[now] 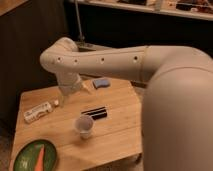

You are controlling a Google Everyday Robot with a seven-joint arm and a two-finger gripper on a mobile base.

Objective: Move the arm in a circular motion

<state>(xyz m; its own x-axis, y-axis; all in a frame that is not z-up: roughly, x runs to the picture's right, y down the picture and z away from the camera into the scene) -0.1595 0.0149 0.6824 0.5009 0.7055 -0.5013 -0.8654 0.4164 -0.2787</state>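
Where the arm (115, 62) reaches in from the right, its thick, smooth cream-white tube fills much of the view. It runs left past a row of small dark dots to a rounded elbow above the back left part of the bench (120, 107). From there a shorter section drops to the narrow, yellowish tool (83, 88), which hangs over the bench top just left of a small blue pad (100, 82). I cannot tell whether the tool is open or closed, and nothing can be seen in its grip.

The bench is pale wood with visible plank lines. A white bottle (38, 112) lies on its side near the left edge. A round, light-coloured cup (84, 126) stands upright near the middle, just beside a flat black striped piece (94, 113). At the front left corner, a round green plate (22, 157) holds an orange carrot (40, 154).
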